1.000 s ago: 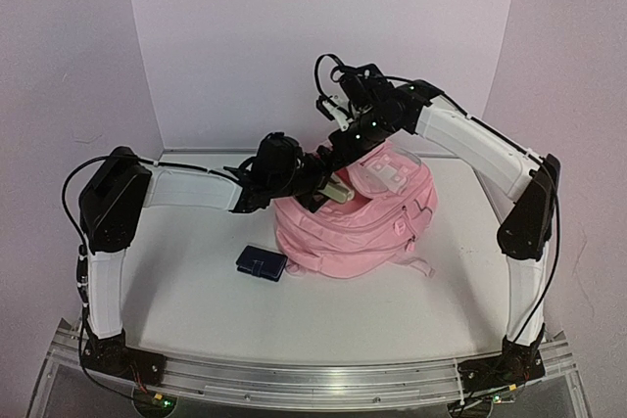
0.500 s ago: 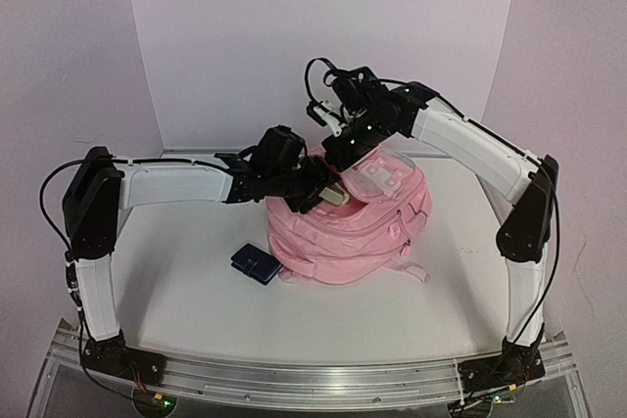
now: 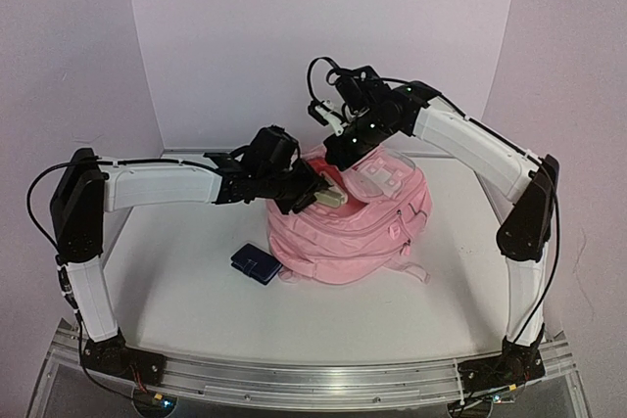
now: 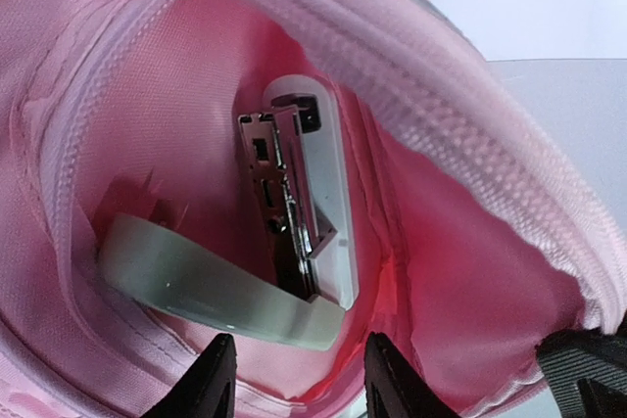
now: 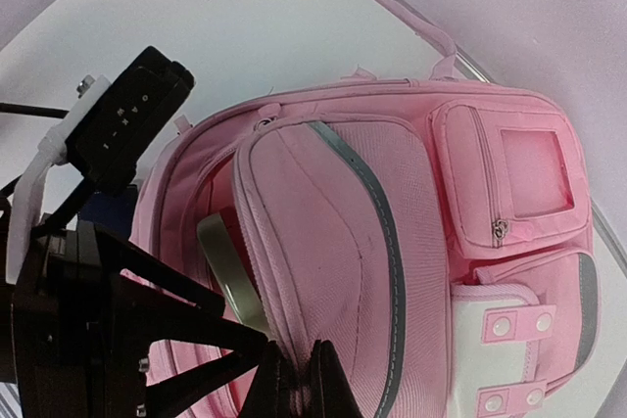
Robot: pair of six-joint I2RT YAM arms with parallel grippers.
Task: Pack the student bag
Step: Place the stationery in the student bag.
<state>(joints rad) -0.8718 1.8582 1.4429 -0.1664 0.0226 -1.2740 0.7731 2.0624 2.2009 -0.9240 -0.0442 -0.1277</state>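
Observation:
The student bag [image 3: 367, 232], a large pink backpack, lies on the table with its main pocket unzipped. My right gripper [image 3: 338, 152] is shut on the edge of the bag's upper flap [image 5: 343, 242] and holds it up; in the right wrist view the fabric is pinched in the right gripper [image 5: 302, 379]. My left gripper [image 3: 321, 191] is at the mouth of the pocket. In the left wrist view the left gripper [image 4: 302, 384] has its jaws apart with only pink lining between them. Just beyond lies an opened stapler with a pale green top arm [image 4: 196, 291] and a white base [image 4: 318, 193], inside the bag [image 4: 470, 271].
A dark blue wallet [image 3: 257, 264] lies on the white table [image 3: 176, 291] against the bag's left side. The bag's straps [image 3: 416, 271] trail toward the front right. White walls close the back and both sides.
My left arm has moved slightly left at the bag's opening and its jaws have narrowed. The right gripper has barely moved while holding the flap, and the bag has shifted only slightly.

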